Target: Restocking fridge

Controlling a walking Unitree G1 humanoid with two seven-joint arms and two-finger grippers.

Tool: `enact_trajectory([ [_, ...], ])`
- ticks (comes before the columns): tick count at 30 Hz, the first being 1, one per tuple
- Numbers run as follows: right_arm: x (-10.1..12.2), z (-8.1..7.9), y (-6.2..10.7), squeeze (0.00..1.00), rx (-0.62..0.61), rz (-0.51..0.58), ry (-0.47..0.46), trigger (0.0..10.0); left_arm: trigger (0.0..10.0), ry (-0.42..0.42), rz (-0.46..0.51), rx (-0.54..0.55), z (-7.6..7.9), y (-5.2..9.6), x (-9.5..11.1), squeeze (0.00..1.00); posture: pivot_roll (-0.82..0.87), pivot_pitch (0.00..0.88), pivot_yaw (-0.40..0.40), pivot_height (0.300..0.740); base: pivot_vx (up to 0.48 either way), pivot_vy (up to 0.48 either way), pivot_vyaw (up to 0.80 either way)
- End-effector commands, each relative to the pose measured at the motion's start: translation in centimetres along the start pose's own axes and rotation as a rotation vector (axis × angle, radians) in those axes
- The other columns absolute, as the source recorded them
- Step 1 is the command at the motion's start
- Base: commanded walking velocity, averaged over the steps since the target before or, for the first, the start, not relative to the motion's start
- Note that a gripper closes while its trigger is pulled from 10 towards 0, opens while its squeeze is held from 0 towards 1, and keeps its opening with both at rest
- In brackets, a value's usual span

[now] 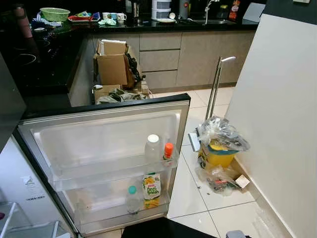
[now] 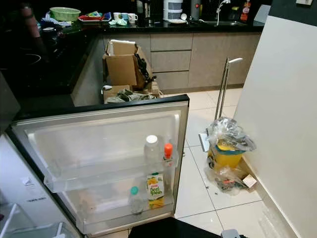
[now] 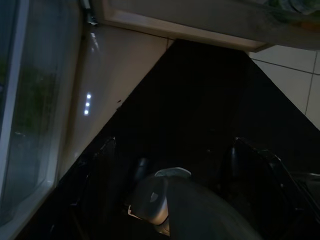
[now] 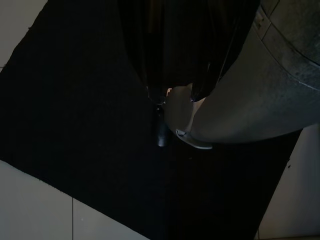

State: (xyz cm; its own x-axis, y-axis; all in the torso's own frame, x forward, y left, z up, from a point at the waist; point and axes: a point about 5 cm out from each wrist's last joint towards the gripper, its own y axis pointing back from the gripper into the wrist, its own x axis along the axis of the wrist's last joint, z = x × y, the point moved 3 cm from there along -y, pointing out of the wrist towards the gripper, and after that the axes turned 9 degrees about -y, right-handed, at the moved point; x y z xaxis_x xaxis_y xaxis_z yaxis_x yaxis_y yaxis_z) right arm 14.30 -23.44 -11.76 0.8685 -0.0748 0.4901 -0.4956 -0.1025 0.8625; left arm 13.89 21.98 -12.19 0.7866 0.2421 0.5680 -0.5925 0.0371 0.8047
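Observation:
The fridge door (image 1: 106, 130) stands open towards me, its inner shelves facing me. On the upper door shelf (image 1: 99, 173) stand a clear bottle with a white cap (image 1: 152, 148) and a small orange-capped bottle (image 1: 168, 150). The lower door shelf holds a Peel Fresh juice carton (image 1: 151, 189) and a clear bottle with a teal cap (image 1: 132, 199). My left gripper (image 3: 172, 155) hangs low over a black mat (image 3: 200, 100), open, with nothing between its dark fingers (image 3: 102, 160). My right gripper (image 4: 160, 97) hangs idle in shadow above the same mat, beside my silver leg (image 4: 260, 85).
A yellow bin topped with a plastic bag (image 1: 220, 144) and a long-handled dustpan (image 1: 215, 87) stand by the white wall (image 1: 277, 124) on the right. Cardboard boxes (image 1: 114, 62) sit against the cabinets beyond the door. A black counter (image 1: 44, 64) runs along the left.

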Motion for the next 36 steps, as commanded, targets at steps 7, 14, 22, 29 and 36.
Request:
enact_trajectory([
  [7,-0.9,-0.5,0.0,0.00,0.012,-0.023,0.003,10.0,10.0,-0.030,-0.033,-0.064,1.7,-0.3,-0.7,0.00,-0.11,0.000,-0.053,0.740,0.000,-0.442,0.00],
  [14,-1.0,-0.6,0.0,0.00,0.019,-0.022,0.006,10.0,10.0,-0.046,-0.040,-0.089,2.1,-0.4,-0.7,0.00,-0.11,0.000,-0.050,0.740,0.000,-0.452,0.00],
  [22,-1.1,-0.6,0.1,0.00,0.042,-0.034,0.014,10.0,10.0,-0.047,-0.043,-0.094,2.3,-0.4,-0.6,0.00,-0.11,0.000,-0.052,0.740,0.000,-0.452,0.00],
  [29,-0.9,-0.6,0.1,0.00,0.054,-0.032,0.005,10.0,10.0,-0.040,-0.048,-0.101,2.5,-0.4,-0.8,0.00,-0.11,0.000,-0.054,0.740,0.000,-0.464,0.00],
  [36,-1.1,-0.6,0.1,0.00,0.055,-0.039,0.007,10.0,10.0,-0.035,-0.050,-0.103,2.6,-0.4,-0.9,0.00,-0.11,0.000,-0.055,0.740,0.000,-0.461,0.00],
])
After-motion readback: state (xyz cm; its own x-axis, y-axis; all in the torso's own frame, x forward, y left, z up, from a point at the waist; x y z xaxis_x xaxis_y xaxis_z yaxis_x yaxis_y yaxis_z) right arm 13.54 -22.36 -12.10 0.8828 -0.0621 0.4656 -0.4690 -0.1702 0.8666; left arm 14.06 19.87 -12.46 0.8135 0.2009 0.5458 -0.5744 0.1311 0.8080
